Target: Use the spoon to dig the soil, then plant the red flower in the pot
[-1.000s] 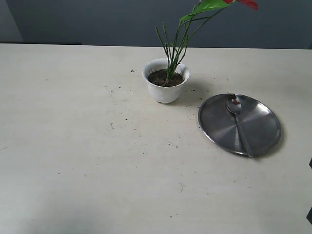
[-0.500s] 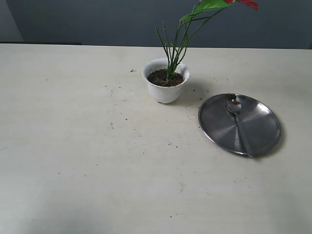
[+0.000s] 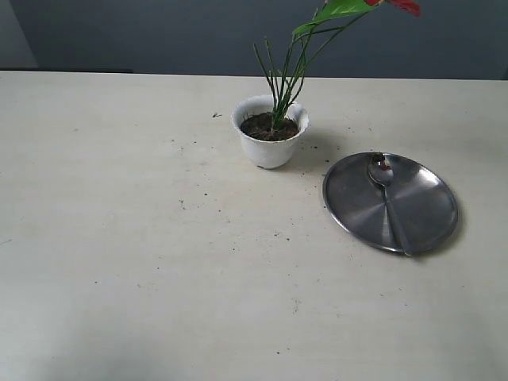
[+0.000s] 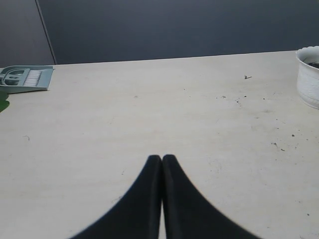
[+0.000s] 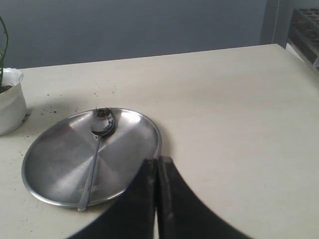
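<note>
A pale worktop stretches before a dark blue-grey wall, and on it you see the red flower standing in the pot. Its thin green stems rise from the dark soil filling the scalloped white cup, and its red petals are cut off by the frame's top edge. Crumbs of earth dot the surface around it. Near the pot, the spoon lies on a round steel plate, bowl end toward the pot. Your left claw and right claw are both pinched closed, holding nothing.
</note>
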